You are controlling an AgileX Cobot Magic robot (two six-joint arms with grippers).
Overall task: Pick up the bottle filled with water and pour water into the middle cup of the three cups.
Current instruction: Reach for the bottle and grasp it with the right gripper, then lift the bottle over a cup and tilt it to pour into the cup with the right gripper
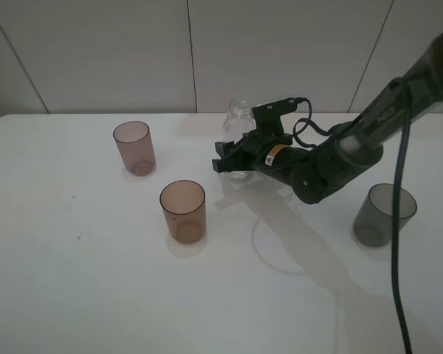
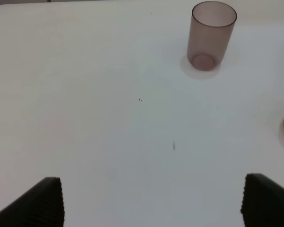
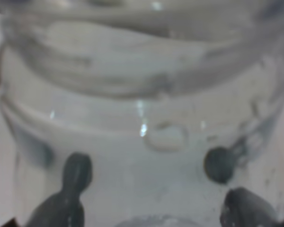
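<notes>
Bottle (image 1: 239, 116) upright on table (image 1: 74, 280), near middle cup (image 1: 182, 210). Right fingers (image 1: 227, 161) straddle body; clamped or not, cannot tell. Left fingers (image 2: 43, 203) spread, idle. Advise firm mid-body grip, vertical lift, no tilt.

Clear glossy plastic bottle (image 1: 240, 116), transl. amber plastic cup (image 1: 183, 210), smooth matt wht table (image 1: 74, 295)

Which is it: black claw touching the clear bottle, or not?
Cannot tell. The exterior high view shows the right gripper around the bottle, but no view shows contact or gap plainly.
</notes>
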